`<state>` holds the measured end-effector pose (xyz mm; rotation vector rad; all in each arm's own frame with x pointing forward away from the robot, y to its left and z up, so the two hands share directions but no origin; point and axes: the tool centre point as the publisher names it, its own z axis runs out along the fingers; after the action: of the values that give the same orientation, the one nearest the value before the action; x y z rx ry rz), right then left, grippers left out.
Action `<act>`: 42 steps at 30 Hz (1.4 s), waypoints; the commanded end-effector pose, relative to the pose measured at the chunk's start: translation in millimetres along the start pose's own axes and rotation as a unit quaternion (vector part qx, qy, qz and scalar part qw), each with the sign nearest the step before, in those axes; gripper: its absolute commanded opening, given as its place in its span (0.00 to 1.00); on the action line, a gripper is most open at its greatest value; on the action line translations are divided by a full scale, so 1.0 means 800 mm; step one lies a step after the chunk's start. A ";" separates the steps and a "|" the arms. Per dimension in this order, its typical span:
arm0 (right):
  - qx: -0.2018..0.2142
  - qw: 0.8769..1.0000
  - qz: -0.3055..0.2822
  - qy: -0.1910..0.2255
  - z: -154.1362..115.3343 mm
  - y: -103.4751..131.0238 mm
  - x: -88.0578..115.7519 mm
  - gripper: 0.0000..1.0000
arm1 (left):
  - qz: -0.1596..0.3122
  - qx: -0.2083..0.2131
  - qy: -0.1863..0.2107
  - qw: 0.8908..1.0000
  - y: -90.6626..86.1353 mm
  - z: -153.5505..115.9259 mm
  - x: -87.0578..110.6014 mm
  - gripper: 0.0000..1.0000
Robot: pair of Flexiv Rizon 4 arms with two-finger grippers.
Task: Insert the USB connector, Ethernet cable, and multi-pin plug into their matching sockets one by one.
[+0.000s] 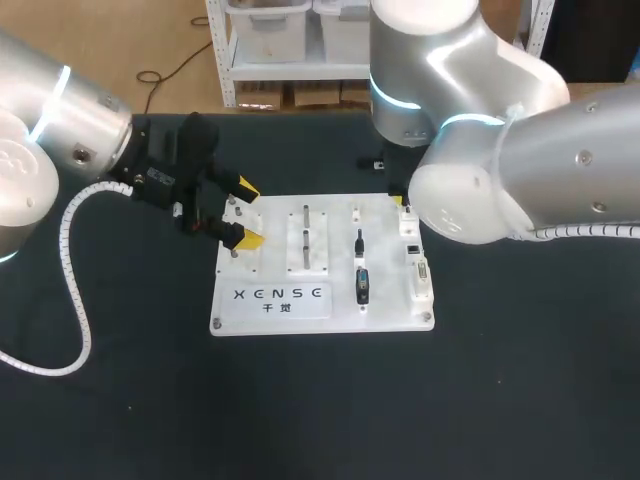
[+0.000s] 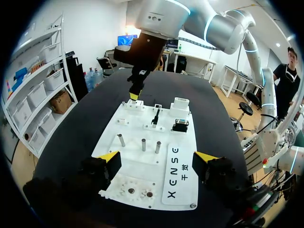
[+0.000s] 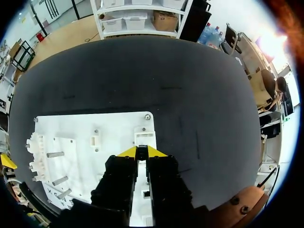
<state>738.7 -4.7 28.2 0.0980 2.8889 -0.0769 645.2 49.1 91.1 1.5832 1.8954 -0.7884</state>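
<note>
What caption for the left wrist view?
Left jaws open above the white board, right arm over its far end.

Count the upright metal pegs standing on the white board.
3. The metal pegs stand side by side in one row on the white board, just ahead of the left gripper. None seems hidden.

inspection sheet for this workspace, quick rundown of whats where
surface: black table, white socket board in its middle
job's things: black connector on the board, right of middle; sockets along the board's right edge
clutter: nothing seen
grippers: left gripper jaws open, astride the board's left edge; right gripper jaws together over the board's far right corner
cables: white coiled hose from the left arm, lying on the table
surroundings: white shelves with bins behind the table, desks and a person further off
</note>
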 end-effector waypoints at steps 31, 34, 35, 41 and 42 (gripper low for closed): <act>-0.008 1.000 0.004 0.015 0.004 -0.007 0.017 0.00 | 0.000 0.001 0.001 1.000 0.001 0.000 0.000 1.00; -0.009 1.000 0.006 0.014 0.002 -0.008 0.018 0.00 | 0.000 0.001 0.001 1.000 0.001 0.000 0.000 1.00; -0.009 1.000 0.007 0.014 0.001 -0.009 0.017 0.00 | 0.000 0.001 0.001 1.000 0.001 0.000 0.000 1.00; -0.010 1.000 0.011 0.013 0.000 -0.011 0.016 0.00 | 0.000 0.001 0.001 1.000 0.001 0.000 0.000 1.00; -0.010 1.000 0.012 0.013 -0.001 -0.011 0.016 0.00 | 0.000 0.001 0.001 1.000 0.001 0.000 0.000 1.00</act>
<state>729.7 -10.0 26.9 0.1268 2.9208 -0.0460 645.2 49.1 91.1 1.5832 1.8954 -0.7884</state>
